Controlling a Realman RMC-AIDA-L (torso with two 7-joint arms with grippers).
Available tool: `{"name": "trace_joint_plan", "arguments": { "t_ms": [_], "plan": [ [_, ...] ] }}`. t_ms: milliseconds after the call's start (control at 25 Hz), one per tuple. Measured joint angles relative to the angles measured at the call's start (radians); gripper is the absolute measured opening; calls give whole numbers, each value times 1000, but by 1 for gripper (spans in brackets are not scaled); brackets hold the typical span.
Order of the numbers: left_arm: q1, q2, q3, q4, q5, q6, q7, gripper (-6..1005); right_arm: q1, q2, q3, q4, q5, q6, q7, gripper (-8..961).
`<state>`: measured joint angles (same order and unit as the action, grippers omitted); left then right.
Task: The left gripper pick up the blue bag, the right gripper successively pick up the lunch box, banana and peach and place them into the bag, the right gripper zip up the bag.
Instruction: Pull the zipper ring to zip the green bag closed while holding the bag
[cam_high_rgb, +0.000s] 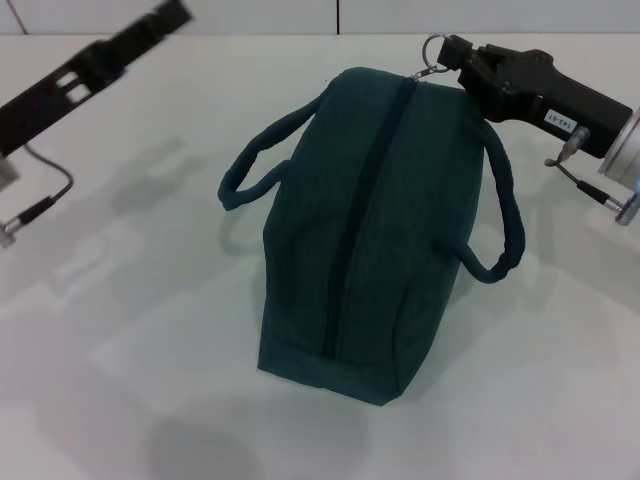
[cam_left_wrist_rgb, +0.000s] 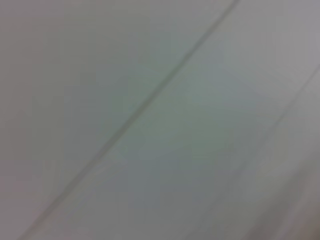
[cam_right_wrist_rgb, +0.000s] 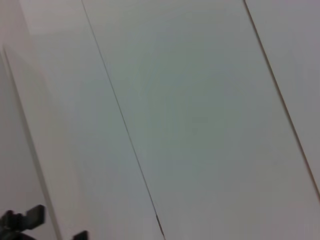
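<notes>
Right end effector (cam_high_rgb: 462, 60) at the far end of the blue bag (cam_high_rgb: 375, 230), fingers apparently closed at the metal ring pull (cam_high_rgb: 433, 52). Left end effector (cam_high_rgb: 95, 65) raised clear; its opening cannot be judged. Bag on white worktop (cam_high_rgb: 130, 330), zipped, dark teal, two loop handles (cam_high_rgb: 505, 215). Soft fabric, likely light; best held by handles or ring.

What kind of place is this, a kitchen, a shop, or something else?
Most likely a robot test bench or lab, not a home. A plain white table holds only a blue bag, zipped shut. The right gripper is at the bag's zipper ring; the left gripper is raised off to the side.
</notes>
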<state>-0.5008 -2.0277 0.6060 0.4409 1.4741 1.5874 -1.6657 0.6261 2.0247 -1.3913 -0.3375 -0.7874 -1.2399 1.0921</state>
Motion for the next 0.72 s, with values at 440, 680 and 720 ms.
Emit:
{"name": "trace_joint_plan", "arguments": {
  "t_ms": [440,680,720],
  "plan": [
    [-194,22,97,241,348,-26,-436,890,-5,-1,0,0,1,-22,-5,77],
    [-215,18,252,405,424,-27,-648,889,-6,-2,0,0,1,-27,-5,79],
    [-211,12,256,418,432,-26,-665,889,-7,-2,0,0,1,-27,-4,79]
  ]
}}
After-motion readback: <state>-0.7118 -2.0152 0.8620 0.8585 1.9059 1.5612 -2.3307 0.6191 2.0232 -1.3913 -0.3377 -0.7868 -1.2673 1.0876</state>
